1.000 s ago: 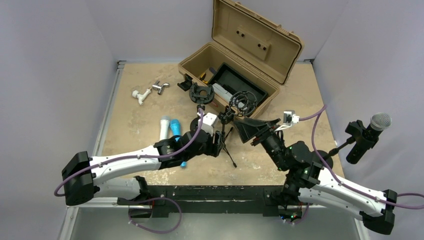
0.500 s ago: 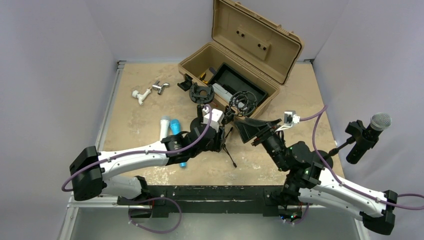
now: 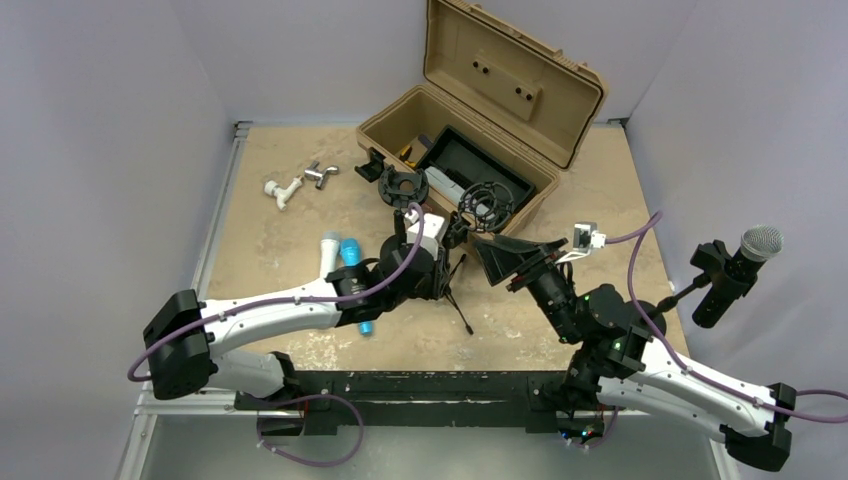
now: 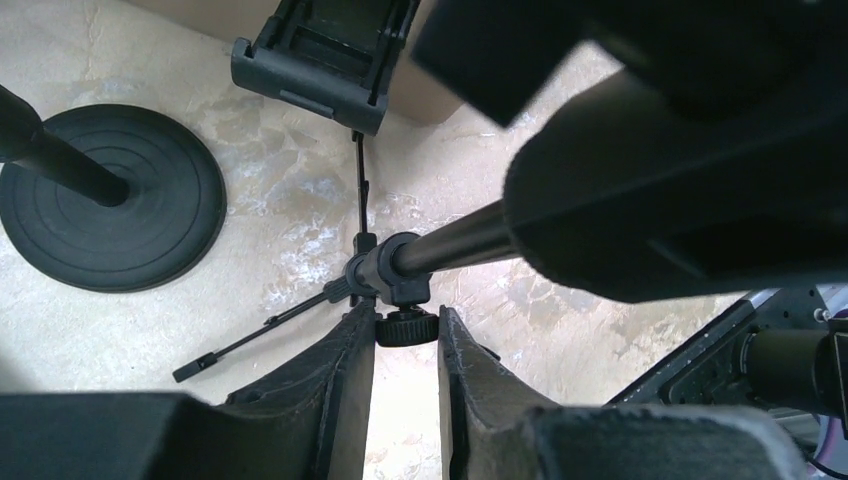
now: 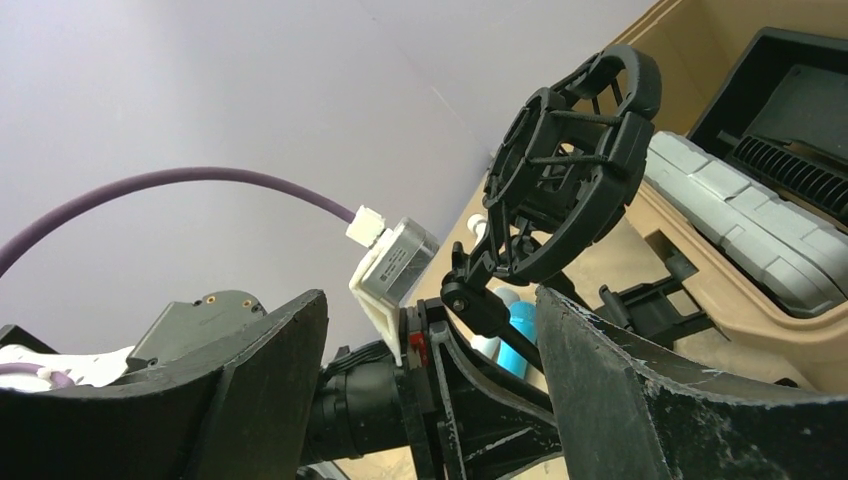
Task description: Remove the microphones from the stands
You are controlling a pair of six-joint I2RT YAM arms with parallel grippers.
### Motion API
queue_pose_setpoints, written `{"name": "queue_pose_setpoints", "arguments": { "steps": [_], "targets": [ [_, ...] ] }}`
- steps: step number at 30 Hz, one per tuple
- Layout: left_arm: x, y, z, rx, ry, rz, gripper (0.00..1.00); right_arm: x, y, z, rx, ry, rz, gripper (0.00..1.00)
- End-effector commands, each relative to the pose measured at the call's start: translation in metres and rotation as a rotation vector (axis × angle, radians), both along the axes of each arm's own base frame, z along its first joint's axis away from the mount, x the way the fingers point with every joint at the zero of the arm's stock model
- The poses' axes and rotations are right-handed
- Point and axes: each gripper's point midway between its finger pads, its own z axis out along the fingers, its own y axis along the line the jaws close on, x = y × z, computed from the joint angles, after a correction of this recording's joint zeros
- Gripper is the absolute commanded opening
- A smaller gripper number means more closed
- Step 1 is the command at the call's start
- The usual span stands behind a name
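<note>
Sitting clipped in its black stand (image 3: 711,257) at the right side of the tabletop (image 3: 280,230), the black handheld microphone with a silver mesh head (image 3: 738,272) is well apart from both claws. The left claw (image 4: 407,325) is closed on the knob at the hub of a small black tripod stand (image 4: 385,270). The right claw (image 5: 430,300) gapes wide, just short of the tripod's black ring-shaped shock mount (image 5: 565,165). Since 1 second ago the left arm has pushed forward to the tripod, the right arm has barely shifted, and the microphone has not moved.
</note>
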Motion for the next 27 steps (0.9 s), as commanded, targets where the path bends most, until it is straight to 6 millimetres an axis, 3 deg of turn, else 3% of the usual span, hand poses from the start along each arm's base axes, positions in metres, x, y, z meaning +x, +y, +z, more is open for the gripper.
{"name": "queue_pose_setpoints", "arguments": {
  "steps": [1,13,20,27],
  "targets": [
    [0.006,0.002,0.005,-0.059,0.052,0.032,0.04,0.000,-0.008,0.016,0.034,-0.015,-0.023,0.75],
    [0.003,0.026,0.001,-0.362,0.241,0.092,0.00,0.001,-0.006,0.013,0.033,-0.011,-0.019,0.75],
    [0.007,0.029,0.003,-0.599,0.336,0.112,0.00,0.001,-0.003,0.013,0.031,-0.012,-0.012,0.75],
    [0.011,0.031,-0.008,-0.809,0.440,0.136,0.00,0.000,-0.004,0.013,0.032,-0.009,-0.012,0.75]
  ]
}}
